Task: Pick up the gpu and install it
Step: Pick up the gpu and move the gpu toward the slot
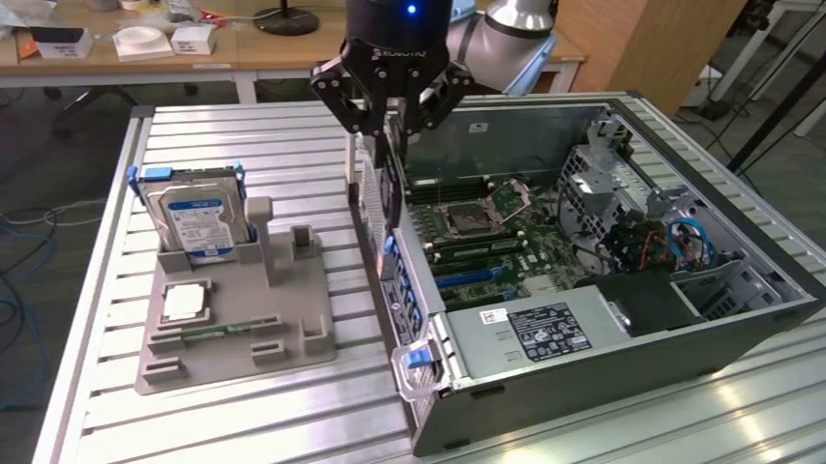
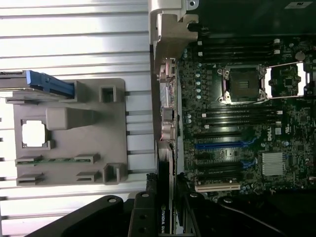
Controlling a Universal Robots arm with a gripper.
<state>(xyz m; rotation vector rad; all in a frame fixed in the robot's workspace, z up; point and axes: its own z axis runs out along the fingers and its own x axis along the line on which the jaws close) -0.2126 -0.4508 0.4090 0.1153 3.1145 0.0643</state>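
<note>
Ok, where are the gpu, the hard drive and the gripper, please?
gpu (image 2: 164, 218): wrist view, its labelled edge.
hard drive (image 1: 196, 224): exterior view, its blue-white label.
gripper (image 1: 391, 124): exterior view, between its fingertips.

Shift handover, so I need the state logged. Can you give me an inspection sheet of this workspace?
Surface: slatted metal table, holding an open computer case and a grey holder.
Job's things: gpu held upright above the case's edge, not seated.
Clutter: hard drive, processor and memory stick in the holder.
Grippers: gripper shut on the gpu.
Cables: blue cables inside the case; blue floor cable.
Surroundings: wooden desk with white items behind.
</note>
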